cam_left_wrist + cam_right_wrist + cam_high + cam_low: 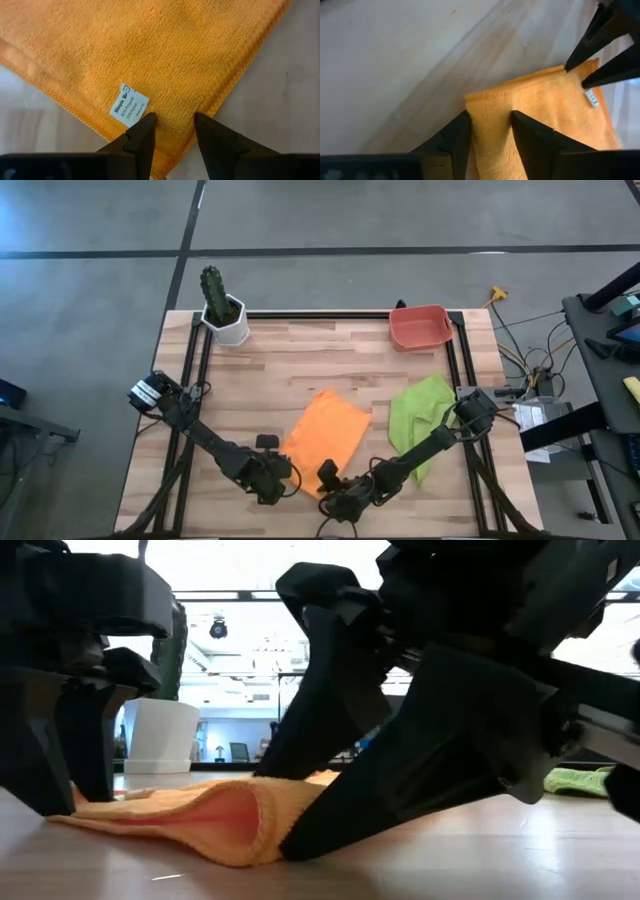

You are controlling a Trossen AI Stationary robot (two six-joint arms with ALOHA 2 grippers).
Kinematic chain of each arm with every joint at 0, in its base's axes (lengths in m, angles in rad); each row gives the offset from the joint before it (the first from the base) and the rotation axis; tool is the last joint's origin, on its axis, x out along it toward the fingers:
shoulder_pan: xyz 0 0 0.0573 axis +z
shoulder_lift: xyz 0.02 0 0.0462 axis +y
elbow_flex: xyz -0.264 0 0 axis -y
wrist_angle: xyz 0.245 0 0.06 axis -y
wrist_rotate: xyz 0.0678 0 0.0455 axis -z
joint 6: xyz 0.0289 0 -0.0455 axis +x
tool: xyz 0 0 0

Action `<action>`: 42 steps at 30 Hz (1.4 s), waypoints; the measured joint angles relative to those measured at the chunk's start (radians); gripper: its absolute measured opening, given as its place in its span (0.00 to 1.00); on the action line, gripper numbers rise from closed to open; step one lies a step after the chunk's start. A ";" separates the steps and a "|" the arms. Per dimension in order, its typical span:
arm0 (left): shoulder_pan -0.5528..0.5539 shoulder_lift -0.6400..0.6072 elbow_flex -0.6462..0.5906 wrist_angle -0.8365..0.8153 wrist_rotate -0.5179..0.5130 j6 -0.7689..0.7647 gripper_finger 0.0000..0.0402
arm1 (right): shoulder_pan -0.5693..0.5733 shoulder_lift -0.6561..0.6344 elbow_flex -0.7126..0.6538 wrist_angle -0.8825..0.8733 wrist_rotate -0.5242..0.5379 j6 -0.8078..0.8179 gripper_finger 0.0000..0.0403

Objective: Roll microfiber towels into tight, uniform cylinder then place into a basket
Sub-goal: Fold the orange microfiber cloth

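The left gripper point(283, 477) is low at the near edge of the table point(330, 355), at a near corner of the orange microfiber towel point(326, 435). In the left wrist view its two fingers point(142, 135) stand a little apart, with the hemmed corner of the orange cloth between them; a small white label point(129, 107) lies on the cloth just ahead of the tips. The right gripper point(335, 492) is just beside it, at the other near corner, also with a gap between its fingers and orange cloth in that gap. Whether either one really pinches the cloth, I cannot tell.

The lime green towel point(420, 420) lies crumpled behind the right gripper, under the right arm. The salmon-red basket point(419, 327) is well apart, at the far edge. The potted cactus point(222, 307) stands at the far left corner.
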 joint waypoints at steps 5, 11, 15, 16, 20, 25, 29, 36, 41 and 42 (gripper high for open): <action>-0.022 0.000 -0.004 0.001 0.003 -0.055 0.32 | 0.011 -0.003 -0.008 -0.024 -0.044 0.043 0.25; -0.037 -0.001 -0.007 0.000 0.007 -0.120 0.32 | 0.030 -0.005 -0.015 -0.043 -0.044 0.059 0.20; -0.037 -0.001 -0.008 0.000 0.008 -0.146 0.32 | 0.039 -0.005 -0.016 -0.044 -0.044 0.055 0.19; -0.037 -0.001 -0.008 0.000 0.009 -0.152 0.32 | 0.040 -0.005 -0.016 -0.045 -0.046 0.055 0.19; -0.037 -0.001 -0.008 0.000 0.010 -0.156 0.32 | 0.043 -0.004 -0.018 -0.035 -0.045 0.051 0.18; -0.037 -0.001 -0.008 0.010 0.010 -0.156 0.32 | 0.045 -0.007 -0.021 -0.002 -0.034 0.018 0.18; -0.038 -0.001 -0.008 0.018 0.014 -0.159 0.32 | 0.046 -0.008 -0.021 0.014 -0.040 0.010 0.17; -0.037 -0.001 -0.009 0.022 0.014 -0.159 0.32 | 0.043 -0.008 -0.018 0.032 -0.039 0.018 0.17; -0.037 0.000 -0.006 0.048 0.018 -0.168 0.32 | 0.040 -0.008 -0.016 0.034 0.005 0.017 0.17; -0.037 0.000 -0.006 0.050 0.019 -0.181 0.32 | 0.040 -0.008 -0.016 0.034 0.021 0.017 0.17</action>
